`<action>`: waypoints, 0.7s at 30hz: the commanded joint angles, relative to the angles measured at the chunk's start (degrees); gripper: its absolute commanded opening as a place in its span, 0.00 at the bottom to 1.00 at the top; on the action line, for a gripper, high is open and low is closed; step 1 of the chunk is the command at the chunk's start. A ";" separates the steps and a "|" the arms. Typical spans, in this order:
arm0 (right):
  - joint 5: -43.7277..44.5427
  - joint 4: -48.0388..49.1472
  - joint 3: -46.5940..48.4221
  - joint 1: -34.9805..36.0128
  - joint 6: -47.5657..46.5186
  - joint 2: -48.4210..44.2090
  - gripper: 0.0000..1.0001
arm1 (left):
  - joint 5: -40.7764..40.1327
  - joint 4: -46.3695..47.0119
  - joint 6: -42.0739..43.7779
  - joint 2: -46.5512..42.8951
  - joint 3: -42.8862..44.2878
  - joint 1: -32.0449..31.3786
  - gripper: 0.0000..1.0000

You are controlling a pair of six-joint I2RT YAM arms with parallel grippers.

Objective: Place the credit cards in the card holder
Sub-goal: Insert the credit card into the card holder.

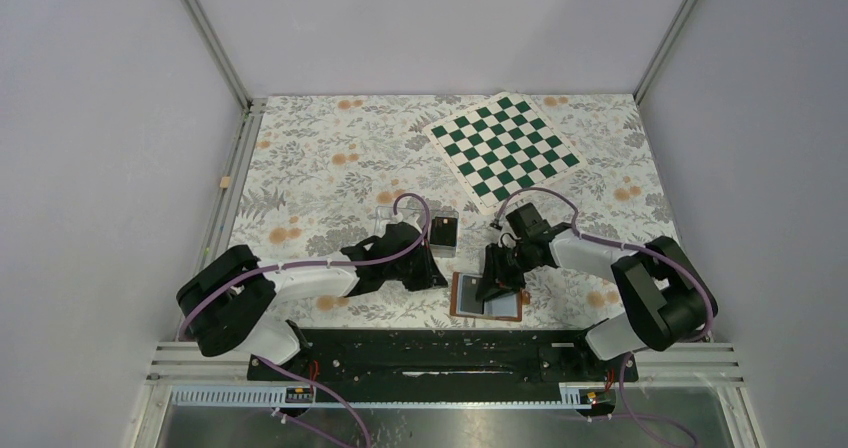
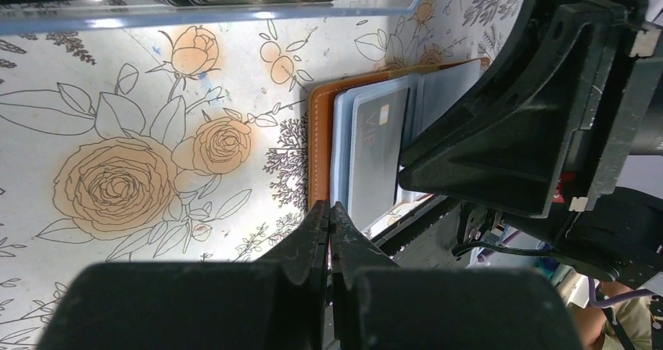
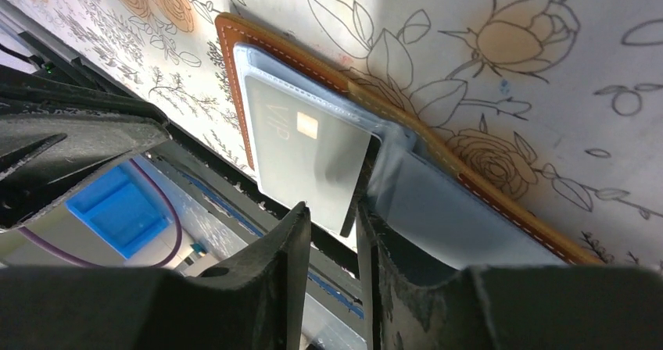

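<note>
Card holder lies open at the near edge of the floral table in the top view. The right gripper hangs over it, the left gripper is just to its left, and a dark stack of credit cards sits just beyond it.

From the left wrist, the left gripper's jaws are pressed together and empty beside the holder's brown spine. Beyond the holder, a clear box holds more dark cards.

From the right wrist, a VIP card seems mostly inside a blue-grey sleeve of the holder. Its outer corner lies between the right gripper's jaws, which stand narrowly apart and do not pinch it. This looks like the end of one insertion. The next move likely calls for nudging that corner home, then fetching another card.
</note>
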 commanded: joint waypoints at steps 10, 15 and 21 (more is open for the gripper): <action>1.48 -1.14 0.80 0.43 0.73 -7.04 0.48 | 1.61 6.70 0.56 -0.17 -1.03 -0.18 0.01; 6.58 -4.33 -0.21 0.43 0.64 -14.06 0.81 | 2.04 11.10 0.25 -1.74 -3.06 -0.17 0.09; 10.86 -6.09 -1.42 0.43 1.33 -20.73 0.99 | 2.36 13.72 0.73 -2.05 -3.78 -0.16 0.22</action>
